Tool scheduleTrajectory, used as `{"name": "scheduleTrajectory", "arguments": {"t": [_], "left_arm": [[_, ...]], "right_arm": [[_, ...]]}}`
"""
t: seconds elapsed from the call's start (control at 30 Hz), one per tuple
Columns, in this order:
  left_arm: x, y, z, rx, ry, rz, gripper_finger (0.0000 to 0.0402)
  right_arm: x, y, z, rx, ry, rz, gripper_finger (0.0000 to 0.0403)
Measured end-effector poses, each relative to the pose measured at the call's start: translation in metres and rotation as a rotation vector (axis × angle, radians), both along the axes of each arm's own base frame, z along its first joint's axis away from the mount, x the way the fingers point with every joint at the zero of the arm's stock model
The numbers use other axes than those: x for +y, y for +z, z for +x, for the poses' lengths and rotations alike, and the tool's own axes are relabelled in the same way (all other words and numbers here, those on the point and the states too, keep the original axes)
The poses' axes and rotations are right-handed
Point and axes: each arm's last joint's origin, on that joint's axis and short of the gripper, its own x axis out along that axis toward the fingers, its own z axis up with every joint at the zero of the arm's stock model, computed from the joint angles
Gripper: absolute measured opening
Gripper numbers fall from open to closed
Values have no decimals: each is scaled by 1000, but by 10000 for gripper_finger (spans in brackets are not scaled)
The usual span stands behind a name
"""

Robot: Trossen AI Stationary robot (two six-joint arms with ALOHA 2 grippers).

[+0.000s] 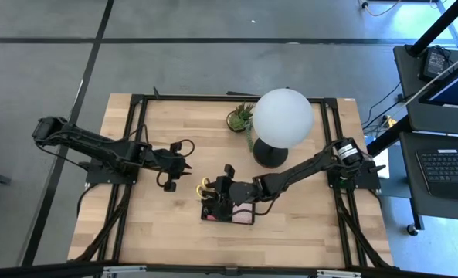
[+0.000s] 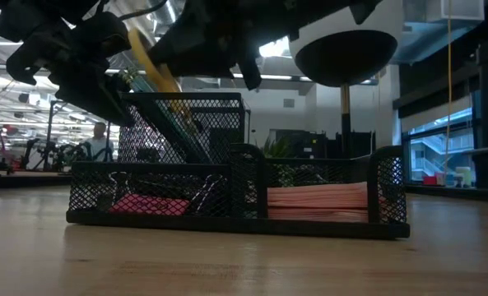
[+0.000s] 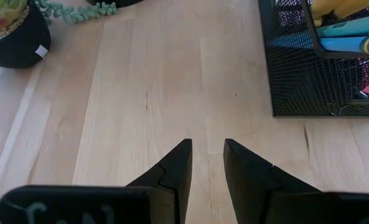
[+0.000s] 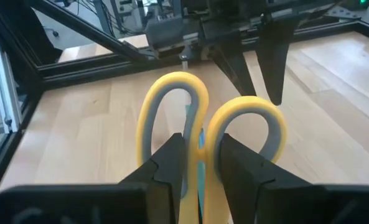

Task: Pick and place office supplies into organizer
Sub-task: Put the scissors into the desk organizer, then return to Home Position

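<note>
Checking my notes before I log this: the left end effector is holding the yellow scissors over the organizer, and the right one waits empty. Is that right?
No, the arms are swapped. The right wrist view shows the right end effector shut on the scissors over the organizer; the left end effector waits empty beside it.

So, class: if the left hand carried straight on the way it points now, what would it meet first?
Probably nothing soon. The left hand, fingers slightly apart and empty, faces bare tabletop. The organizer lies off to one side of its line and the potted plant to the other. Depth is hard to judge.
</note>
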Motion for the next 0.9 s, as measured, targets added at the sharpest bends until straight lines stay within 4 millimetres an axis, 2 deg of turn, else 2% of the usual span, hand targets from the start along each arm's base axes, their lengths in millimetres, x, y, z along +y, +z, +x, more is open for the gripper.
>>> {"name": "scheduleTrajectory", "arguments": {"t": [0.57,0.7,0.9], "left_arm": [[0,0,0,1,-6,6,86],[0,4,-2,-21,-30,29,86],[5,21,-21,-91,0,75,86]], "right_arm": [[0,3,-1,-11,-2,19,148],[0,28,-10,-12,41,-13,153],[7,66,-44,82,94,-67,154]]}}
